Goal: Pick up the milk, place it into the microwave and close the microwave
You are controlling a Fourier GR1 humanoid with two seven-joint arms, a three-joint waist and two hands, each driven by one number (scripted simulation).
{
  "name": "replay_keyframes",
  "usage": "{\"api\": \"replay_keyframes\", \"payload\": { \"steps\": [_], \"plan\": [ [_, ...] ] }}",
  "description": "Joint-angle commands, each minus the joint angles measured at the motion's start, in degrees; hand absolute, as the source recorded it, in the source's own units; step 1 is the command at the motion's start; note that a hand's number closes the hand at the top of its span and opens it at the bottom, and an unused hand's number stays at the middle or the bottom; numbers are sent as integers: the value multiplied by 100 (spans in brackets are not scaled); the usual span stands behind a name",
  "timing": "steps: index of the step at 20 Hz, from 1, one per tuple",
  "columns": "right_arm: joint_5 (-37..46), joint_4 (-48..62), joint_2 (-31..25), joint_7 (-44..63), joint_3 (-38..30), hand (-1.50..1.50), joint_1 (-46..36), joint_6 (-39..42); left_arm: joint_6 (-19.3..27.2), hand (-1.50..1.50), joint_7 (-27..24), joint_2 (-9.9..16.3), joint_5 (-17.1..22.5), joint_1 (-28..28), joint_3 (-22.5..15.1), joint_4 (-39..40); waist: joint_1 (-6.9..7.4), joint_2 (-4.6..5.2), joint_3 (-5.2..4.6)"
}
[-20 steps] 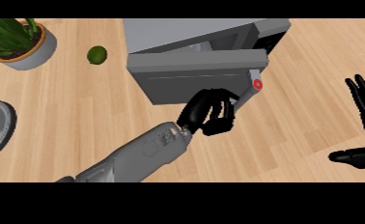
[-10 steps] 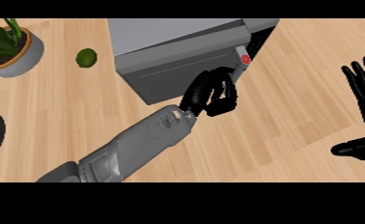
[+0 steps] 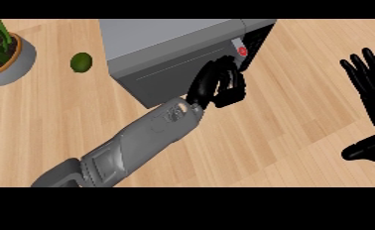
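The grey microwave stands at the top middle of the counter. Its door is shut against the body, with the dark control panel beside the red button. My left hand lies against the door's right end with its fingers curled and nothing in them. At the right edge my right hand rests open, fingers up. No milk shows anywhere; the microwave's inside is hidden.
A green lime lies on the wooden counter left of the microwave. A potted plant stands at the far left edge.
The door has swung further toward the microwave's body, and the dark opening has closed. My left hand has moved up and right with the door. The right hand has moved up and left, further into view.
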Motion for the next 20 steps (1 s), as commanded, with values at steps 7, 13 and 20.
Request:
{"api": "replay_keyframes", "payload": {
  "steps": [7,13,20],
  "plan": [
    [67,-582,-384,77,485,150,-414,927,75,150,-248,-132,149,-625,34,-8,-122,-36,10],
    [20,-1193,-431,244,859,150,-540,1198,133,150,-305,-132,327,-636,16,23,-229,-78,13],
    [-126,-1660,-418,514,1077,150,-592,1152,315,150,-430,-129,436,-629,-14,78,-344,-68,16]
  ]
}}
